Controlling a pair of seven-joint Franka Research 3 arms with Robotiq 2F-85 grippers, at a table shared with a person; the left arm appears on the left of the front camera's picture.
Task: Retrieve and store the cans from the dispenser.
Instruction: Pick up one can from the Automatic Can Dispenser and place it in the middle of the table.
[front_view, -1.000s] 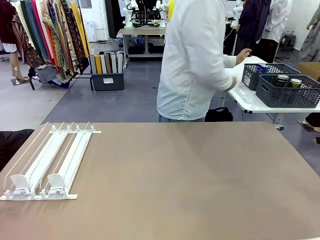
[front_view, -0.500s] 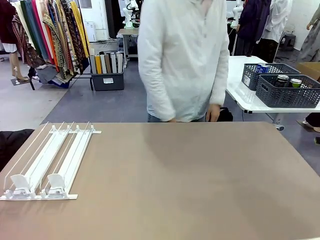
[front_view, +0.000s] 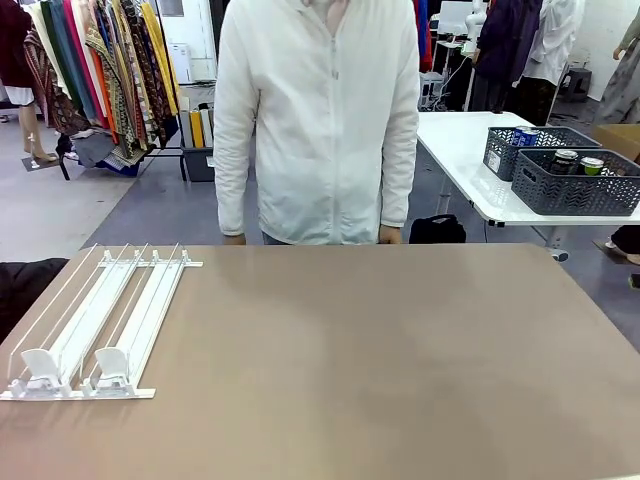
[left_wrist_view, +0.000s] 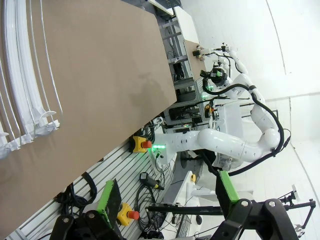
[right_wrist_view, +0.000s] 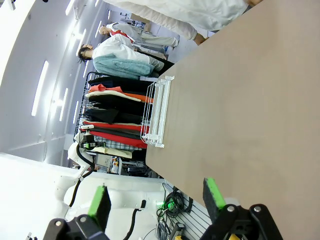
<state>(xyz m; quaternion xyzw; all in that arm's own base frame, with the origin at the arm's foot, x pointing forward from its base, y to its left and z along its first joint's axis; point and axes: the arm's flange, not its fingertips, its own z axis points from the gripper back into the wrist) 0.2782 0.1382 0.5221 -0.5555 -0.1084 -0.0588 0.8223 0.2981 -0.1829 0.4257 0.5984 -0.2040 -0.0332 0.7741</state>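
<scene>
Front view: the dispenser (front_view: 95, 325) lies flat at the lower left of the frame on the brown bench (front_view: 400, 360). Its two lanes run long axis from the near left corner up and away toward the person (front_view: 320, 120), with the pusher blocks (front_view: 75, 368) parked at the near end. Both lanes look bare of cans.

The cans (front_view: 578, 160) you can make out sit at the upper right of the frame, in dark mesh baskets (front_view: 575, 182) on a separate white table (front_view: 470, 150), well apart from the dispenser and beyond the bench.

Left hand (left_wrist_view: 167, 200): bottom of its wrist frame, fingers spread wide, holding nothing. The dispenser (left_wrist_view: 22, 75) fills the upper left of that frame, near.

Right hand (right_wrist_view: 156, 197): bottom of its wrist frame, fingers also wide, holding nothing. The dispenser (right_wrist_view: 156, 111) is small, mid-frame left, well apart across the bench.

Judgement: you have the left arm nearer the rack. Nothing to pick until cans are loaded; expect any grasp to come at the near end of the lanes, along their axis.
</scene>
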